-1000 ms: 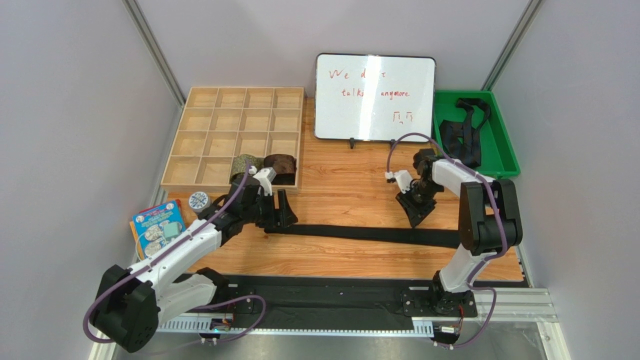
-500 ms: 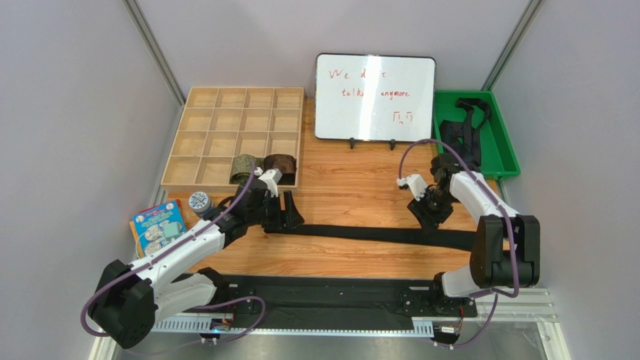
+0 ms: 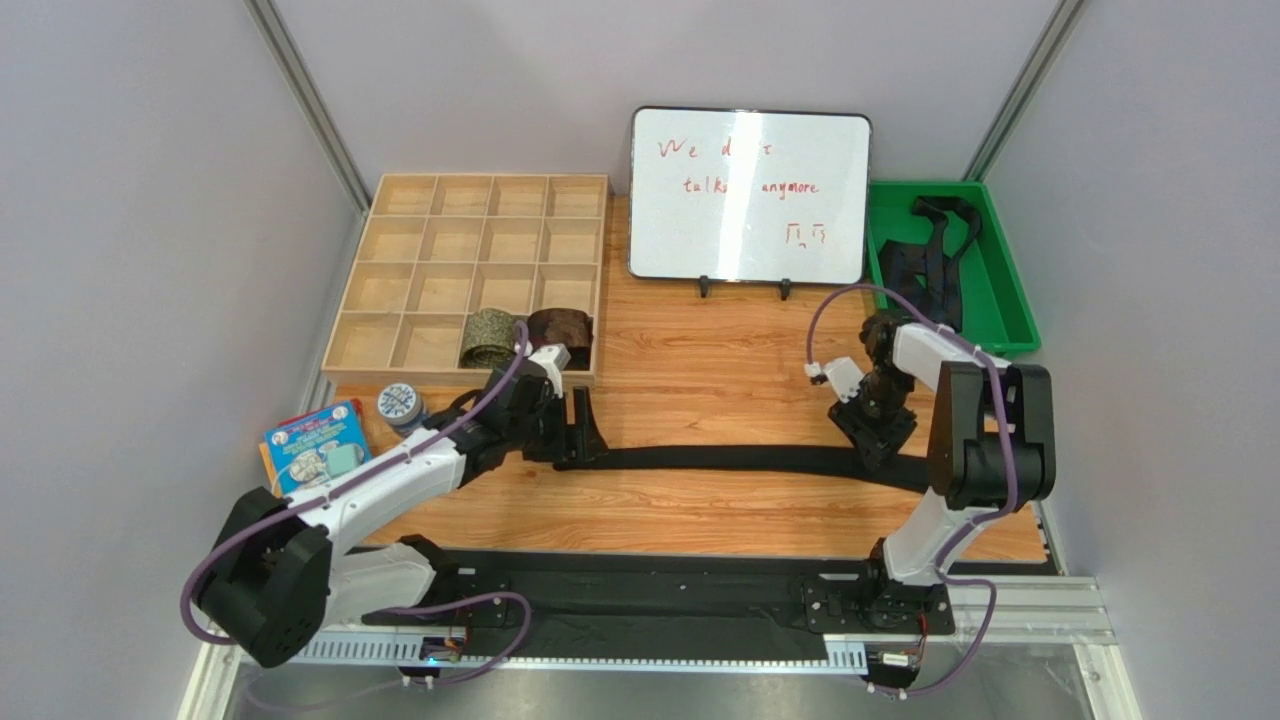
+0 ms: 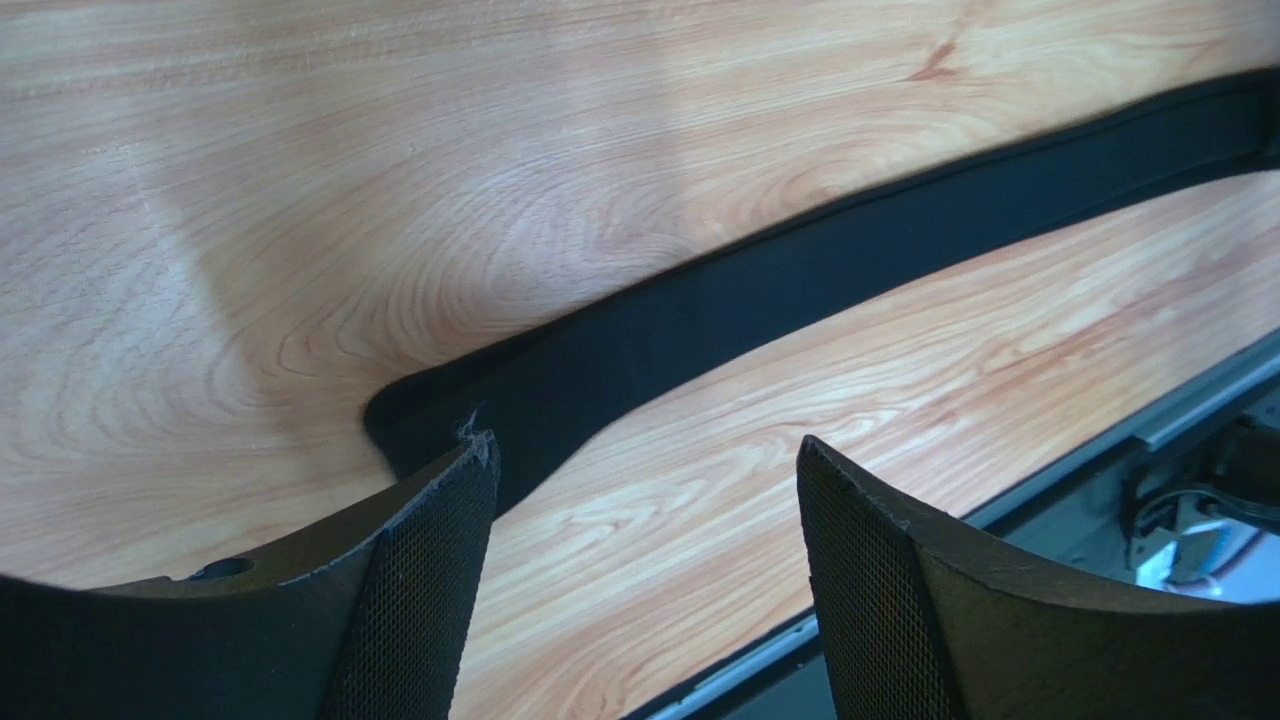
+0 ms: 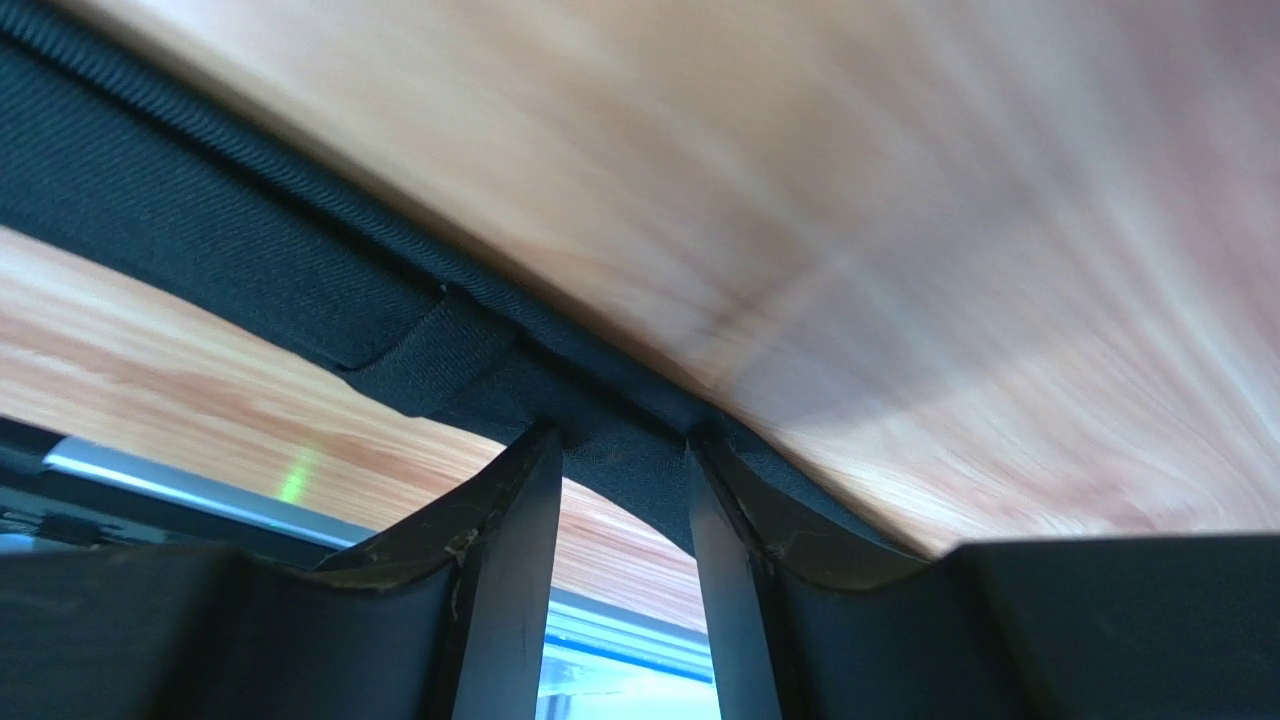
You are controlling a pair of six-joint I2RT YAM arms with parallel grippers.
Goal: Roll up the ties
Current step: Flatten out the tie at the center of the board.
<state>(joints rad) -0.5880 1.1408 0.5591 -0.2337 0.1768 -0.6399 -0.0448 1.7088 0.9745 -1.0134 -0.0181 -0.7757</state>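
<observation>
One long black tie [image 3: 721,458] lies flat on the desk [image 3: 691,375], stretched roughly parallel to the near edge, from left of the middle towards the right edge. The left gripper [image 4: 646,450] is released, its jaws spread wide over the tie's narrow left end. One finger [image 4: 428,585] sits right at the cut tip of the fabric, and the other stands over bare wood on the near side. The right gripper [image 5: 619,443] is part open over the tie near its right end, the cloth lying in the gap between its jaws. The step in hand looks like starting the coil from the left end while the right arm shifts and straightens the strip. To do it well, the left claw should centre over the tip so both pads catch the full width, not one edge. It should nip only the last bit of fabric and turn it over squarely, so the first fold lies in line with the strip. The right claw should shift the cloth just enough to straighten the tie without dragging the tip out of reach. A skewed first turn would probably make the roll cone out. Two finished rolls, the olive tie [image 3: 484,335] and the brown tie [image 3: 559,330], sit in the near row of the wooden tray [image 3: 394,240] at the far left corner. More black ties [image 3: 920,270] wait in the green bin [image 3: 1010,300] at the far right corner.
</observation>
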